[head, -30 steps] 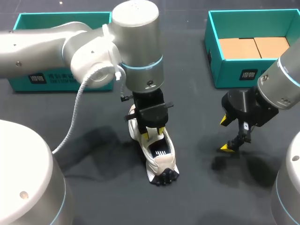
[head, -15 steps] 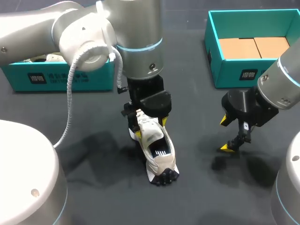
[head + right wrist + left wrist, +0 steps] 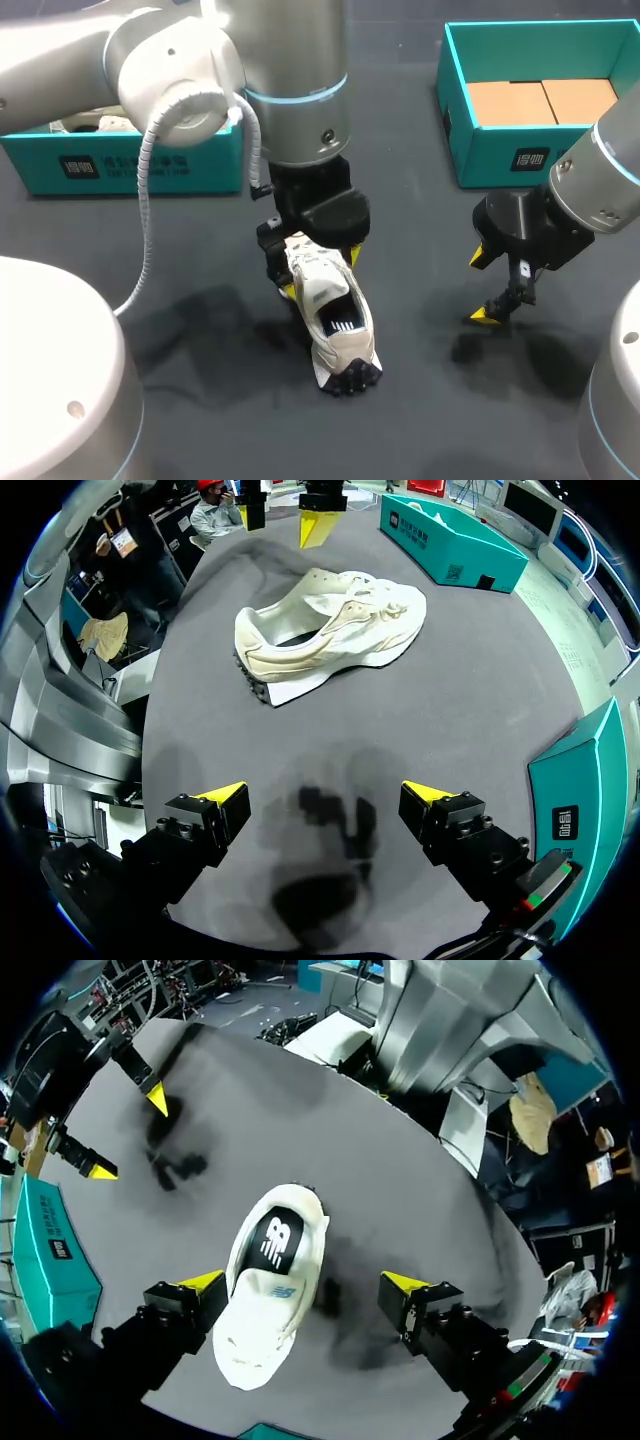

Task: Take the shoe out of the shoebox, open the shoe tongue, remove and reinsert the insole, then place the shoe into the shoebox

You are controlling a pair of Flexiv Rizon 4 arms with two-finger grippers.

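Currently: shoe (image 3: pixel 335 320) upright, sole down; our left gripper (image 3: pixel 303 1282) released, straddling it, likely for the tongue; our right gripper (image 3: pixel 330 795) released, idle well apart

Bright even overhead light, soft diffuse shadows pooled on the dark table (image 3: pixel 220 420)

Robotics lab, test bench. Two grey jointed arms, left arm (image 3: pixel 290 80) and right arm (image 3: pixel 610 180), stand over a dark matte table (image 3: pixel 430 400). Staged props: teal shoebox (image 3: pixel 130 165) beyond the left gripper (image 3: pixel 321 274), second teal shoebox (image 3: pixel 490 150) beyond the right gripper (image 3: pixel 483 287).
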